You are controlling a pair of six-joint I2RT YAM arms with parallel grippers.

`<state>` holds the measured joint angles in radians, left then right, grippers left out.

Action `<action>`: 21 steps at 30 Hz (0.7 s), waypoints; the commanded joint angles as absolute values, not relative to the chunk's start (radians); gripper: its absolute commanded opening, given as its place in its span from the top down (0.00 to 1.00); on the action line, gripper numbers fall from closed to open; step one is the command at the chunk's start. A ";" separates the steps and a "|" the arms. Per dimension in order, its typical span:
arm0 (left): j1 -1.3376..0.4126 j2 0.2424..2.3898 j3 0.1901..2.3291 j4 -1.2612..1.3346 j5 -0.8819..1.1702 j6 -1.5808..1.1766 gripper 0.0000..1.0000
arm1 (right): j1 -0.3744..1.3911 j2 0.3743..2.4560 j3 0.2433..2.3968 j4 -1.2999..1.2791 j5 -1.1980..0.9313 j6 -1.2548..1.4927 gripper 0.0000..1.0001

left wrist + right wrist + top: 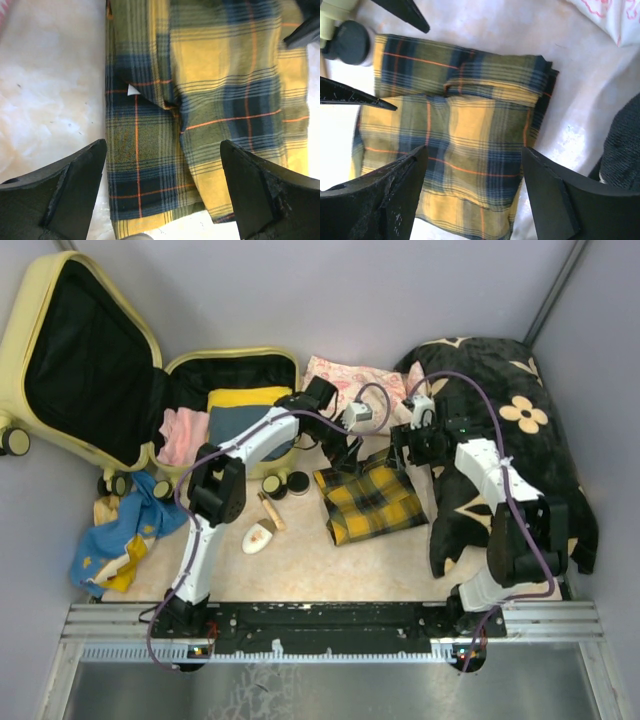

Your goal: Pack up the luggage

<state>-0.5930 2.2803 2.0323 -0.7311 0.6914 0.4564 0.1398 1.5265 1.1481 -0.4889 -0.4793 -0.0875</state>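
The pale yellow luggage (30, 330) lies open at the far left, its lid leaning back. Its lower half (285, 360) holds yellow, pink and blue-grey folded clothes. A folded yellow and navy plaid cloth (370, 502) lies flat mid-table. My left gripper (343, 448) hangs open over the plaid cloth's (210, 75) far left edge; nothing sits between the jaws of this gripper (162, 150). My right gripper (407, 445) hovers open above the plaid cloth's (470, 115) far right corner; this gripper (474, 150) is empty too.
A big black cloth with beige flowers (520, 430) fills the right side. A pink-patterned cloth (345, 375) lies at the back, a blue and yellow cloth (125, 535) at front left. One dark-lidded jar (285, 483) and a small brush (260, 537) sit left of the plaid cloth.
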 commanded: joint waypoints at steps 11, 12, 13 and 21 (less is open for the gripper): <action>-0.577 2.448 2.100 -0.695 0.794 0.387 0.00 | 0.109 1.805 1.212 -0.468 -0.472 -0.111 0.40; -0.570 2.460 2.104 -0.691 0.818 0.371 0.00 | 0.109 1.818 1.211 -0.459 -0.462 -0.110 0.42; -0.564 2.472 2.108 -0.689 0.845 0.351 0.00 | 0.109 1.828 1.209 -0.447 -0.450 -0.106 0.44; -0.534 2.549 2.136 -0.673 0.909 0.267 0.00 | 0.109 1.907 1.230 -0.422 -0.430 -0.102 0.50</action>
